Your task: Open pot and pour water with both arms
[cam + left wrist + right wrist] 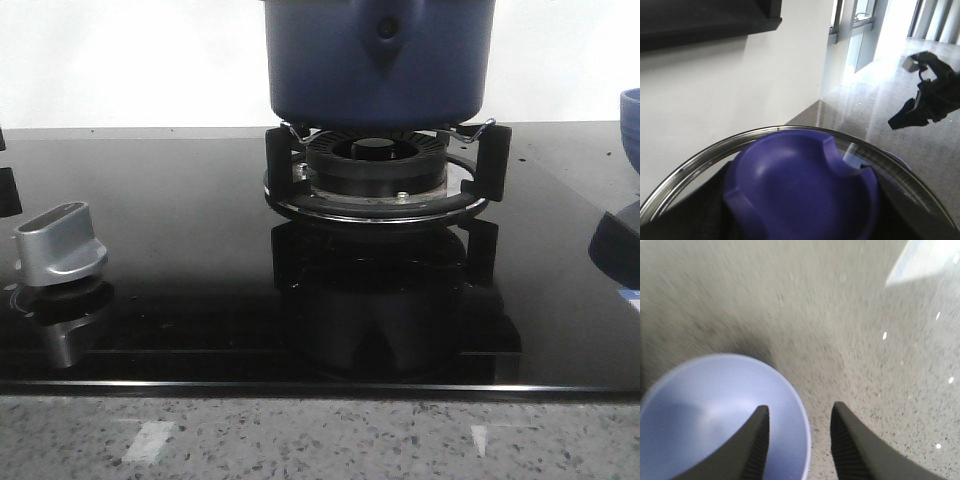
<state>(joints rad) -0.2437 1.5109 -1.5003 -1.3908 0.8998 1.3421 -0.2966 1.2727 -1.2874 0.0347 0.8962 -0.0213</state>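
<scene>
- The pot (378, 60) is sitting on the burner (376, 165).
- Left tool is hidden under the glass lid (790, 187); grip unclear.
- Right tool (799, 437) is straddling the bowl (715, 415) rim, spread; it should be closing squarely before lifting.

Pot (378, 60) on burner (377, 172); knob (60, 245) left; bowl (630, 125) right.

**Right fingers apart over a bowl rim; left gripper unseen**

In the right wrist view, the right gripper (799, 440) shows two dark ribbed fingers (754, 447) rising from the bottom edge of the frame, spread with a clear gap between them. One finger stands inside the rim of the bowl (715, 405), the other outside it. The left wrist view shows none of the left gripper's fingers. The front view shows neither arm.
</scene>
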